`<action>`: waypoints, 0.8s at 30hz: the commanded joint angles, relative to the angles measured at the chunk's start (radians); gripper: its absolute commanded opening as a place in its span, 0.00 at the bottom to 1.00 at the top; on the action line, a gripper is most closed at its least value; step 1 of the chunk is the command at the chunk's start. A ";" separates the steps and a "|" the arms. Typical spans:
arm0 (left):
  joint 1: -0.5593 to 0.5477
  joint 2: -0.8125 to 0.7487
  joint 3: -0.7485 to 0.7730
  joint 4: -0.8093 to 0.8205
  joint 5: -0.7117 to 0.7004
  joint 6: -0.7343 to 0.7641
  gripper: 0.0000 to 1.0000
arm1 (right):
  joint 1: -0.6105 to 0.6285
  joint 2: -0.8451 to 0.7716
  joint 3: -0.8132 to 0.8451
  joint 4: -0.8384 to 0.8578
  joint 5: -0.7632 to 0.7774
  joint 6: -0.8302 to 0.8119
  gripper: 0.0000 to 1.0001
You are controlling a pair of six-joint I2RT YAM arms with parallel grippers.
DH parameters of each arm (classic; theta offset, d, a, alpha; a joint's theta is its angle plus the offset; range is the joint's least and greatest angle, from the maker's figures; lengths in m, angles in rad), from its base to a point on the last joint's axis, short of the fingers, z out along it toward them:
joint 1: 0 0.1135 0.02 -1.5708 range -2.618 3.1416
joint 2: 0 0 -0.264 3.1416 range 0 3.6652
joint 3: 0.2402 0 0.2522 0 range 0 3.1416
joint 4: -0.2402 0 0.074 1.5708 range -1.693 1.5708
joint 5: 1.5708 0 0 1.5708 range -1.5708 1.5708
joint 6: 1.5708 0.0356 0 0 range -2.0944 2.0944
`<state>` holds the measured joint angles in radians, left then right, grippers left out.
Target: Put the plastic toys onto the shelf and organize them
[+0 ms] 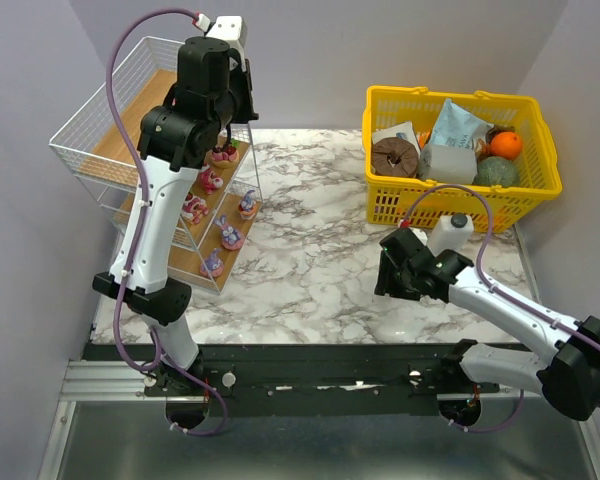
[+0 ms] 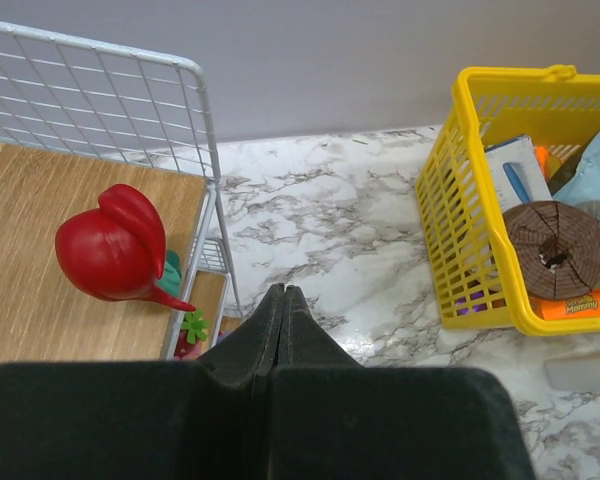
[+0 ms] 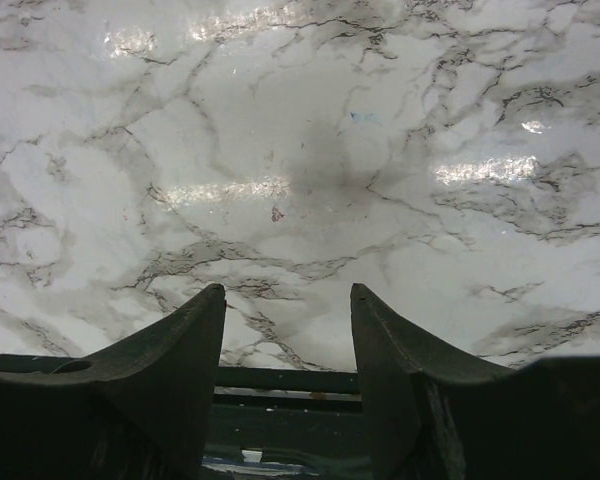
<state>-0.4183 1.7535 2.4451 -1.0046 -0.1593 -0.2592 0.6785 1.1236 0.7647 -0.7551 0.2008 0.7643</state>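
Several bunny toys [image 1: 230, 235] upright on shelf [image 1: 130, 110] boards; left jaws closed, right jaws parted.

Here's the shelf [image 1: 125, 120], a slanted white wire rack with pale wooden boards, sitting left of and beneath the left fingers [image 2: 270, 335]. Purple and pink bunny toys [image 1: 230, 235] stand upright on round pink bases, strung along the lower boards, down below those fingers. And there's a small red toy [image 2: 190, 340] with a green leaf, peeking out just left of the fingertips!
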 commanded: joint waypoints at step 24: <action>0.007 -0.002 -0.020 -0.015 -0.247 0.026 0.00 | -0.008 0.030 0.036 0.013 0.023 -0.033 0.61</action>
<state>-0.4183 1.7622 2.4306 -1.0046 -0.3431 -0.2466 0.6785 1.1492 0.7677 -0.7528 0.2016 0.7429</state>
